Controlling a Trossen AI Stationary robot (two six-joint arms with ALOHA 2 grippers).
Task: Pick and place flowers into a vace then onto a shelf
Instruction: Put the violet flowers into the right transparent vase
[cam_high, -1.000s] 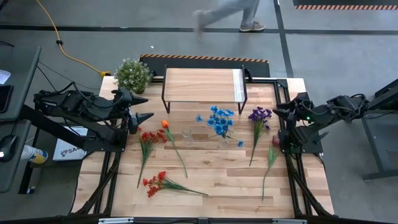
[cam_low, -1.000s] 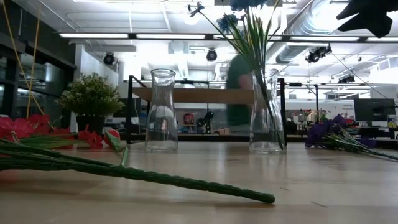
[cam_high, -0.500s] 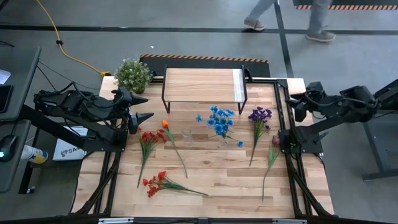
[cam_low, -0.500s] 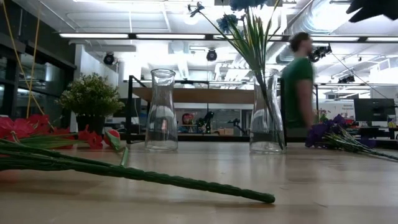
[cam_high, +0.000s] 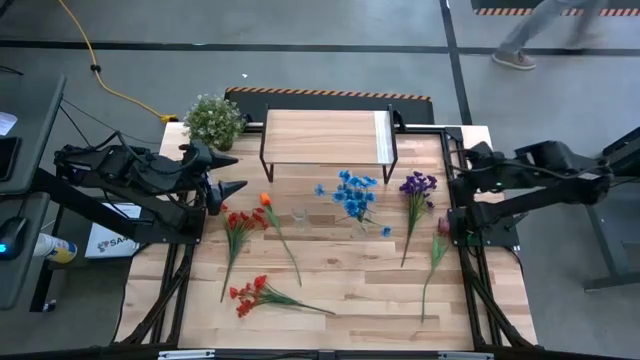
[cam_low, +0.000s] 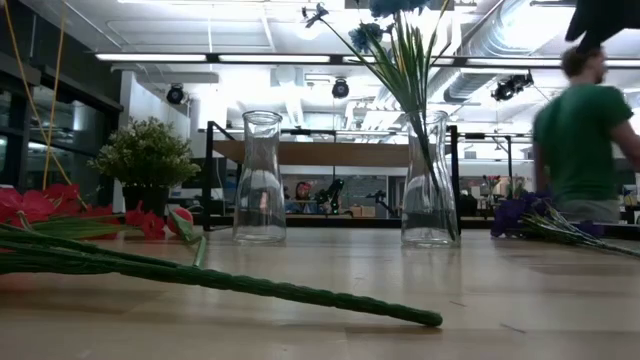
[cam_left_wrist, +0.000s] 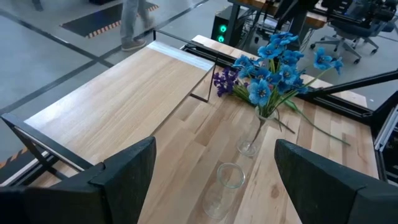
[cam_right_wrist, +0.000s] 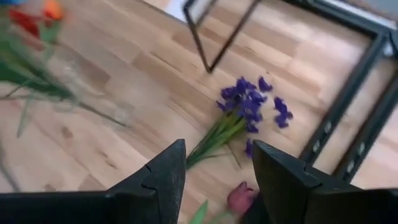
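Blue flowers (cam_high: 352, 192) stand with their stems in a clear glass vase (cam_low: 430, 185). Beside it an empty glass vase (cam_low: 260, 178) stands upright. Purple flowers (cam_right_wrist: 249, 102), a pink bud (cam_right_wrist: 239, 198), red flowers (cam_high: 238, 225), an orange bloom (cam_high: 265, 200) and red-orange flowers (cam_high: 250, 292) lie flat on the table. The shelf (cam_high: 328, 138) stands at the far middle. My left gripper (cam_high: 230, 173) hovers open at the table's left edge. My right gripper (cam_right_wrist: 217, 155) is open, raised at the right edge above the purple flowers and touching nothing.
A bushy potted plant (cam_high: 213, 120) stands at the far left corner, next to the shelf. Black frame rails (cam_high: 452, 190) run along the table's right side under my right arm. A person (cam_low: 585, 140) walks behind the table.
My right gripper has turned, hardly shifting from its place; its fingers keep the same gap. A person has walked across the room behind the table. The flowers and vases have kept their places.
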